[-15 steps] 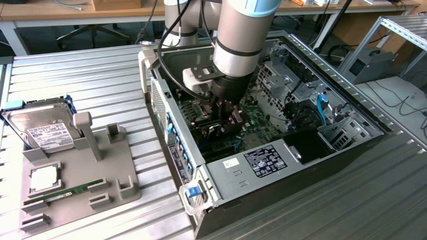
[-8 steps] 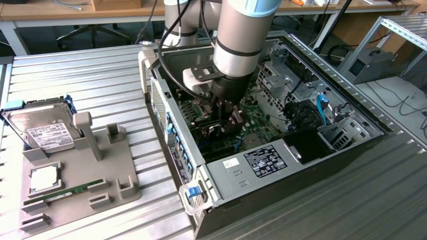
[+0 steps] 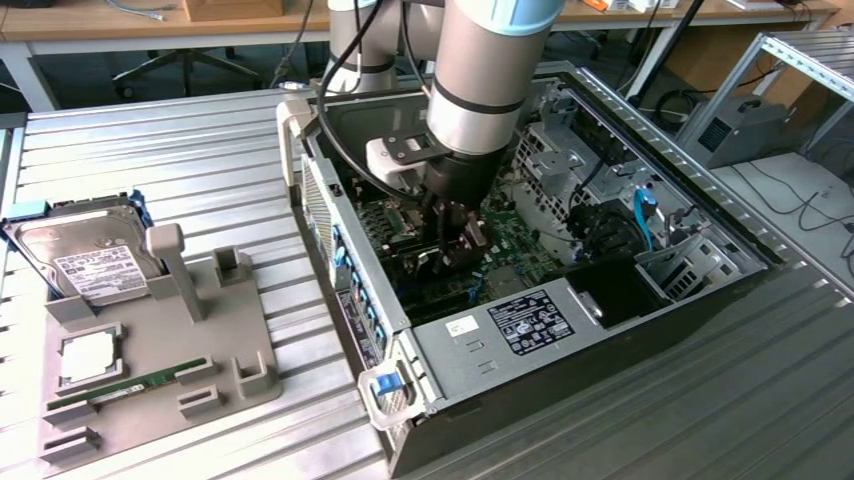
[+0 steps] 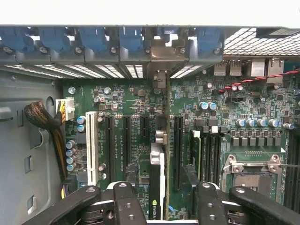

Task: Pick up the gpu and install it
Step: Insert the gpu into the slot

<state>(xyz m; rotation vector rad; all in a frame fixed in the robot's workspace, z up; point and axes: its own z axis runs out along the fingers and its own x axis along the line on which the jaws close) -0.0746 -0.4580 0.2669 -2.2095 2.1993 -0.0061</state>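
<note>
We see the gripper [image 4: 161,206] inside the open computer case [image 3: 561,340], its jaws spread on either side of the gpu [image 4: 159,173] without visibly clamping it. The gpu stands edge-on among the black motherboard slots [image 4: 126,140], its bracket end at the case's rear wall [image 4: 112,47].

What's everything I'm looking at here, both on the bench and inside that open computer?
computer case: one, black and silver, open, on the bench
motherboard: one, green, inside the case
gpu: one, dark, standing on edge over the board's slots, between the fingers
hard drive: one, silver with white label, in the grey holder, exterior view's left
memory stick: one, green, in the grey holder
robot arm: one, silver, reaching into the case
gripper: one, black, fingers either side of the gpu
</note>
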